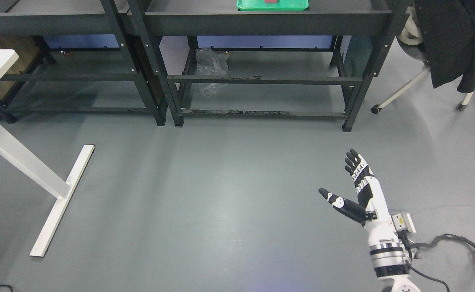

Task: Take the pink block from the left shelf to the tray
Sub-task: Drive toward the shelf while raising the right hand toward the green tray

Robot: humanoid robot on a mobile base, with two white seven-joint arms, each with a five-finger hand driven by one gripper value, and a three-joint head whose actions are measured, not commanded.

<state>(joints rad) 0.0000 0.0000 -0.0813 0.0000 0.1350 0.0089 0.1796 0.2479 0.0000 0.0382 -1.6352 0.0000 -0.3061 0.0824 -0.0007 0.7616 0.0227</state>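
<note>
Right robot hand (357, 190) sits low over the floor (205, 202), fingers spread wide, thumb out, holding nothing. Green tray (273, 4) is way up ahead and a bit left of it on the right shelf (262, 18), with something reddish-pink in it, probably the block, though it's cropped so I can't tell for sure. Left shelf (50, 18) sits further left and looks bare. I'd confirm the block is fully inside the tray before backing off.

A green tray (273, 5) sits on the right black shelf (262, 20), holding a reddish block (270, 1)
</note>
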